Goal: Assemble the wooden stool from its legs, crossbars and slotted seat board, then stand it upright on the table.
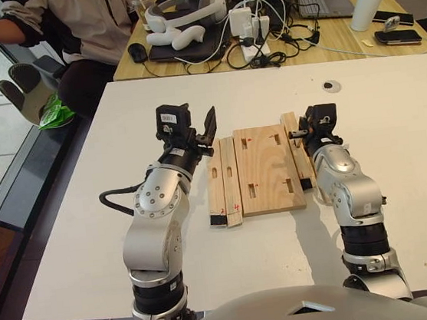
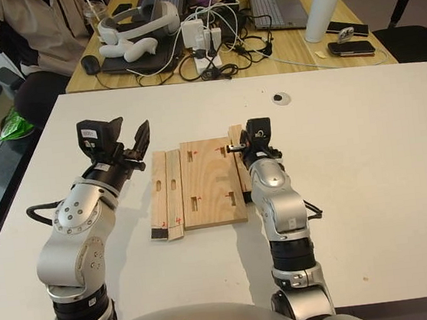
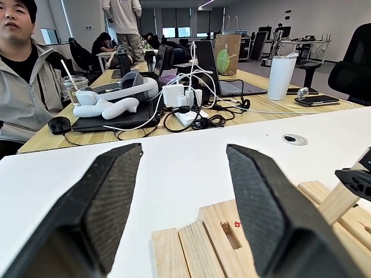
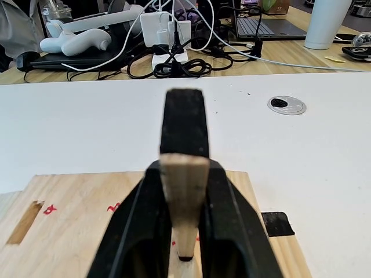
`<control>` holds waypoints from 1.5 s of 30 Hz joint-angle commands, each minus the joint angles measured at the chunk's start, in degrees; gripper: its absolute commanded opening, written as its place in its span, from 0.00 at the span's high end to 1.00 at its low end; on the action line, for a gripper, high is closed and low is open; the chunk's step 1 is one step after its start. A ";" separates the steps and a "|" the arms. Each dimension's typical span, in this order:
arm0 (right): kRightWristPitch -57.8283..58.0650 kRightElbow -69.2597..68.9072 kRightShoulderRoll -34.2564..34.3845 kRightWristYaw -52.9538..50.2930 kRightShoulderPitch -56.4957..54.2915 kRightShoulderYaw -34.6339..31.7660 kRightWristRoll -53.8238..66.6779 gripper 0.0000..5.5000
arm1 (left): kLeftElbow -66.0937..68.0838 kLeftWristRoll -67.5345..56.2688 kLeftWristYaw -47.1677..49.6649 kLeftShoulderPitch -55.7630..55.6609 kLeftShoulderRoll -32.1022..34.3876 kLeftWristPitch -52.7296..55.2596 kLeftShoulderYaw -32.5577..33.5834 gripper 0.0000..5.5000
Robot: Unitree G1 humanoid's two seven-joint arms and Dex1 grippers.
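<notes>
Arms forward — left gripper (image 1: 198, 123) agape, right gripper (image 1: 301, 130) pinching stick (image 4: 184, 179).

white table (image 1: 401, 185) | seat board (image 1: 269, 171) flat | two legs (image 1: 223, 182) just beside its left edge | round grommet (image 1: 331, 85) farther back

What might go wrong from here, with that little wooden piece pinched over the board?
1. The right gripper pinches a thin wooden piece in its fingers; it may twist or slip if pressed into a slot.
2. Nothing holds the seat board: the left gripper hangs open off to the side, so the board may slide.
3. The right arm lies over loose pieces at the board's right edge and may nudge them.
</notes>
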 commanded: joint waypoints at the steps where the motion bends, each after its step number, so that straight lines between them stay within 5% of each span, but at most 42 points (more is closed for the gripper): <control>1: 6.08 5.76 1.57 1.12 -2.28 -0.63 2.11 0.93 | 0.55 -0.30 -0.09 -0.66 0.63 -0.01 -0.11 0.51; 18: 9.73 22.08 -2.69 7.63 -13.31 -2.44 2.98 0.93 | 1.77 -0.52 1.49 -0.59 -0.34 -0.52 0.20 0.51; 30: 8.33 20.35 -3.00 7.67 -14.39 -2.04 2.53 0.93 | 1.55 0.14 1.62 0.77 0.18 -1.12 -1.02 0.51; 41: 8.29 12.32 -4.02 6.70 -15.64 -0.60 0.95 0.57 | 1.60 -0.04 1.79 0.88 0.57 -1.44 -1.38 0.51; 45: 6.96 5.79 -4.98 6.77 -17.08 2.28 -1.11 0.57 | 1.15 0.10 2.23 1.54 0.38 -1.47 -1.39 0.51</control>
